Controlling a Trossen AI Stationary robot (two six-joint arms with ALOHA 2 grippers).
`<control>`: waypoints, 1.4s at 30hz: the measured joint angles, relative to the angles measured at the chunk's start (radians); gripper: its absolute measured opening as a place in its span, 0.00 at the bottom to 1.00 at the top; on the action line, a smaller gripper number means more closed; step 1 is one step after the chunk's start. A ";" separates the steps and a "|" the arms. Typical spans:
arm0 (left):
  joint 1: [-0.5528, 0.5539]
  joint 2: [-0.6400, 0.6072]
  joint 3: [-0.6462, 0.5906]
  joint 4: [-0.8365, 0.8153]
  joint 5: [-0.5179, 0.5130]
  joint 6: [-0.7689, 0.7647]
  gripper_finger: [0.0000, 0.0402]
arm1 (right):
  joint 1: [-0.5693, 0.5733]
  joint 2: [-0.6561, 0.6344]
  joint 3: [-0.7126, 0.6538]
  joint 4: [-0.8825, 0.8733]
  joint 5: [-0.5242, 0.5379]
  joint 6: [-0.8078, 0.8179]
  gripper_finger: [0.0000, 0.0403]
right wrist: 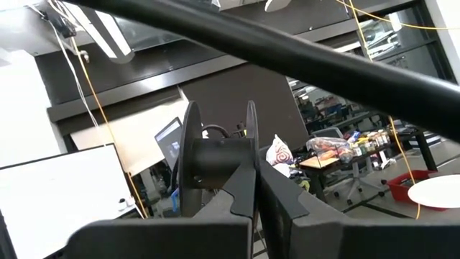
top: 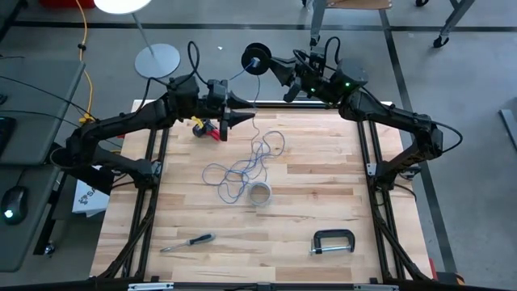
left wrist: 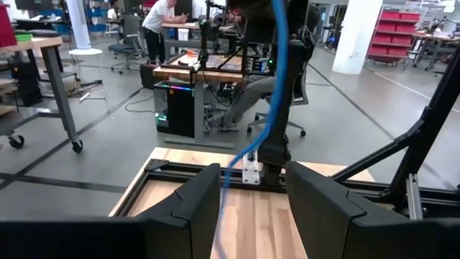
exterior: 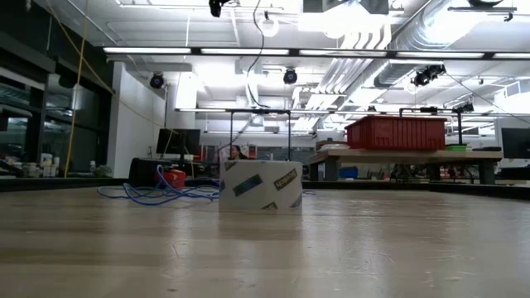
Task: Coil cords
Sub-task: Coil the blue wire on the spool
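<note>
A tangle of thin blue cord (top: pixel 241 168) lies on the middle of the wooden table (top: pixel 323 153); the low view shows it as a flat heap (exterior: pixel 161 194). One strand (top: pixel 252 95) rises from it, passes my left gripper (top: pixel 242 115) and runs to a black spool (top: pixel 257 58) held above the far edge. My left gripper points level toward the right, open, with the blue strand (left wrist: pixel 273 86) running through the gap between its fingers (left wrist: pixel 251 176). My right gripper (top: pixel 277 66) is shut on the spool. My left gripper has the blue strand (left wrist: pixel 224 188) passing close to one finger's inner side; I cannot tell whether it touches. My right gripper (right wrist: pixel 257 183) pinches the rim of one of the spool's discs (right wrist: pixel 251 137) between its two fingers, coming from the table's right, slanting a little upward. The spool is lifted clear.
A roll of tape (top: pixel 260 194) stands just near of the tangle. A screwdriver (top: pixel 187 241) and a black C-clamp (top: pixel 333 241) lie by the near edge. A red and yellow tool (top: pixel 207 128) sits under the left arm. A small table's base (top: pixel 157 60) stands beyond the far edge.
</note>
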 joint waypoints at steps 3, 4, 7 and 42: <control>-0.001 0.000 0.000 -0.002 -0.004 0.007 0.33 | 0.000 0.000 0.000 0.000 0.000 0.000 0.00; -0.001 0.000 0.000 -0.002 -0.004 0.006 0.31 | 0.000 0.000 0.000 0.000 0.000 0.000 0.00; -0.002 0.000 0.000 -0.001 -0.005 0.006 0.26 | 0.000 0.000 0.000 0.000 0.000 0.000 0.00; -0.043 0.021 0.000 0.002 -0.089 0.081 0.19 | 0.000 0.000 0.000 0.000 0.000 0.004 0.00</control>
